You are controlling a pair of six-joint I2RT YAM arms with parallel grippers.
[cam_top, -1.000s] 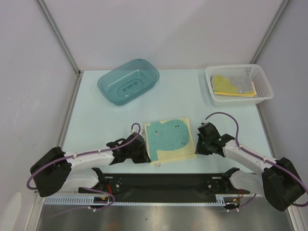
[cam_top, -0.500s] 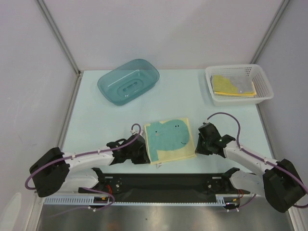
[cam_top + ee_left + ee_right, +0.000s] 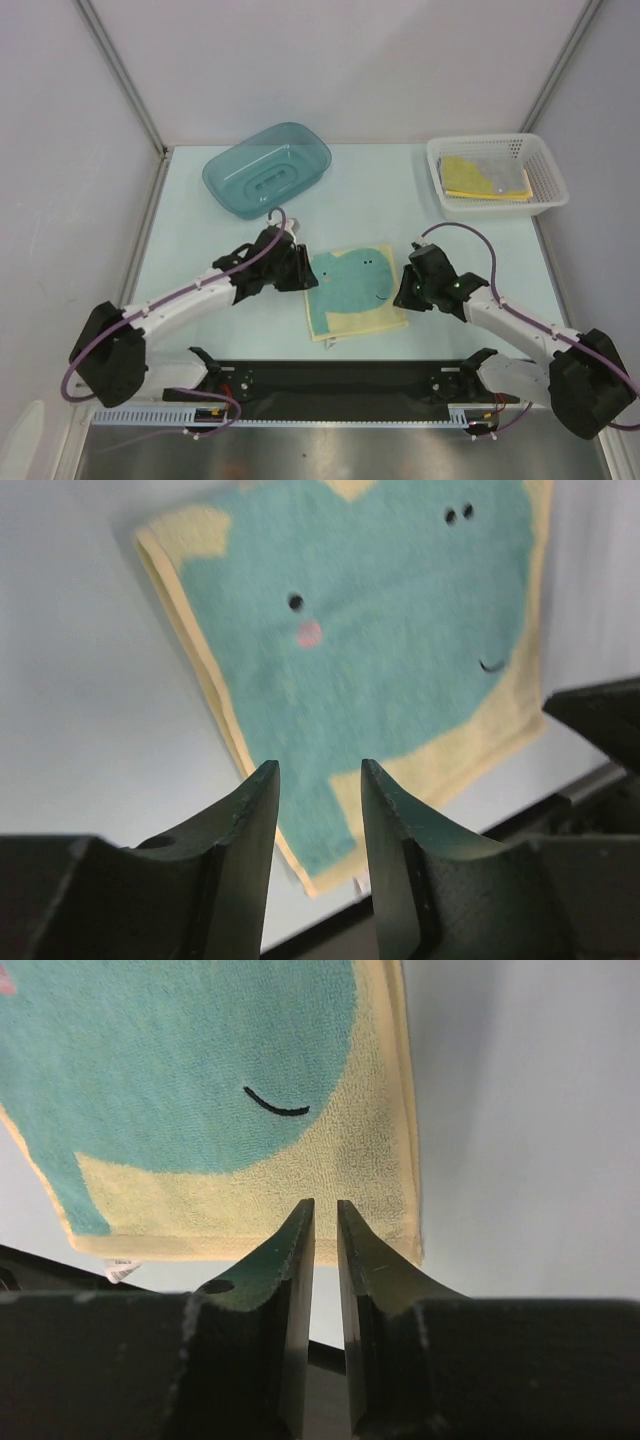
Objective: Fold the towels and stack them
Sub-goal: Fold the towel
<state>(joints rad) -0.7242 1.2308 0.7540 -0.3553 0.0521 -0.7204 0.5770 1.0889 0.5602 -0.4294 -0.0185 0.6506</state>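
one overhead, two wrist close-ups (same towel (image 3: pixel 355 290))

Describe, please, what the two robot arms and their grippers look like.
Both arms, the left arm and right arm, have slim white links between bulky black joint housings. A thin purple cable loops along each towards the wrist. The left gripper and right gripper have two matte black, tapering fingers each.

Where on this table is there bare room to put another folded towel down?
Bare table lies between the teal tub and the white basket, and along the left edge between tub and left arm. The near middle is crowded: the left gripper and right gripper flank the cream-and-teal towel.
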